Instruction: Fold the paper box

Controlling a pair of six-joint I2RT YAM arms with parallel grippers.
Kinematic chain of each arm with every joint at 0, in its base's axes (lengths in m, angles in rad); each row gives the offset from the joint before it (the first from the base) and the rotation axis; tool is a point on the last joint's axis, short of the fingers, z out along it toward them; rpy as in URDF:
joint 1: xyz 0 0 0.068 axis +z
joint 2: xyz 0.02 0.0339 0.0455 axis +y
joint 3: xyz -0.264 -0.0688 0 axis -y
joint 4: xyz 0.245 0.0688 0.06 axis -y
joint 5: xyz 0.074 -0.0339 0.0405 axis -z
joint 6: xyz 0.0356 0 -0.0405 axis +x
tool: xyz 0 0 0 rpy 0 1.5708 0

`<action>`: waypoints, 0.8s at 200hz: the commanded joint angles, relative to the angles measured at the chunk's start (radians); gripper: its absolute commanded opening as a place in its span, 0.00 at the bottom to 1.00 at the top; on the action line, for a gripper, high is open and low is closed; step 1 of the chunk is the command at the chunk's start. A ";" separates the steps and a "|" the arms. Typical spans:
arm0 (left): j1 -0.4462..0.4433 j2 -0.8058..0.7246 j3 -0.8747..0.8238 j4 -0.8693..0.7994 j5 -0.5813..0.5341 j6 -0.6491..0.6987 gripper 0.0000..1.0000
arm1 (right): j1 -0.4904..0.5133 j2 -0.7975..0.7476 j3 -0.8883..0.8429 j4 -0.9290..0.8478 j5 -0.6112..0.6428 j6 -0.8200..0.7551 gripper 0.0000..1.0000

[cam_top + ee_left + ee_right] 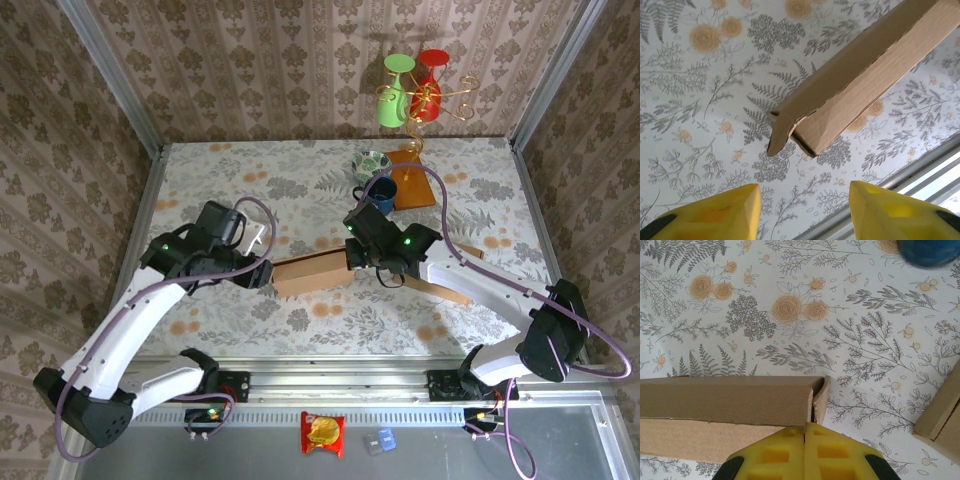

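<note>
Paper box (pixel 312 272) at centre of table (pixel 330 325), long axis running 9 to 3 o'clock. Pinched at the 3 o'clock end by right gripper (pixel 805 427), fingers pressed together on a thin wall, apparently to anchor it and hold it raised. Faced at the 9 o'clock end by left gripper (pixel 805 187), fingers apart and empty, with loose flap (pixel 780 135) just beyond at 12 o'clock. Probably lined up to tuck that flap while the far end stays braced.

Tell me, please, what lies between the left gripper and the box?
Only bare tablecloth: the left wrist view shows nothing else from the left gripper to the box end.
</note>
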 commanded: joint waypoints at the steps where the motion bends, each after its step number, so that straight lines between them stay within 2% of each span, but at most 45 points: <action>1: -0.005 0.018 -0.009 -0.001 -0.029 -0.019 0.49 | 0.007 0.005 0.007 -0.032 0.019 0.027 0.00; 80: -0.007 0.112 -0.009 0.070 -0.090 0.026 0.41 | 0.008 0.011 0.009 -0.028 0.011 0.031 0.00; 113: -0.008 0.136 -0.019 0.084 -0.082 0.022 0.33 | 0.008 0.011 0.009 -0.026 0.011 0.032 0.00; 150: -0.011 0.137 -0.031 0.089 -0.076 0.013 0.29 | 0.009 0.010 0.008 -0.028 0.013 0.034 0.00; 160: -0.011 0.138 -0.033 0.089 -0.079 0.012 0.23 | 0.009 0.010 0.007 -0.028 0.014 0.034 0.00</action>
